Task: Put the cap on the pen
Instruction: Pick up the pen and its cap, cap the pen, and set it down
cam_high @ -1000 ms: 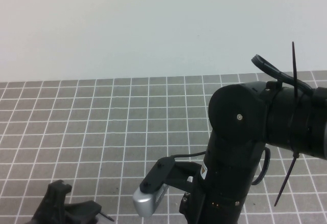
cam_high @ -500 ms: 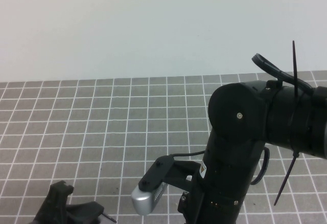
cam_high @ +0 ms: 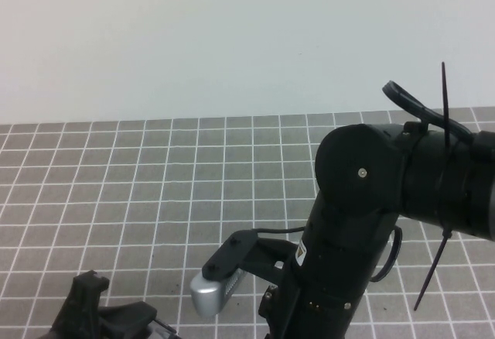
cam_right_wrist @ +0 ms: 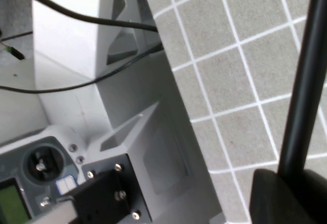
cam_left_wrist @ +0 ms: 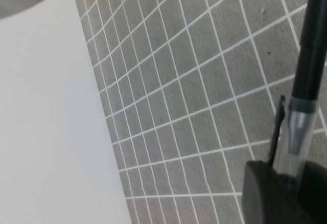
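Clear plastic with a black clip, the cap [cam_left_wrist: 292, 142] is being clamped at its closed end by the left tool [cam_left_wrist: 284, 196], the gridded bench [cam_high: 155, 192] lying beyond it. The black pen [cam_right_wrist: 301, 81] is being gripped by the right tool [cam_right_wrist: 292, 196], which is being carried closer to the left tool than a second ago, its silver wrist camera [cam_high: 210, 292] shifted that way. Pen tip is being judged already inside the cap's mouth, so seating is probably being finished. No container is being shown beside either tool.

Grey gridded mat [cam_high: 155, 200], white wall [cam_high: 232, 37]
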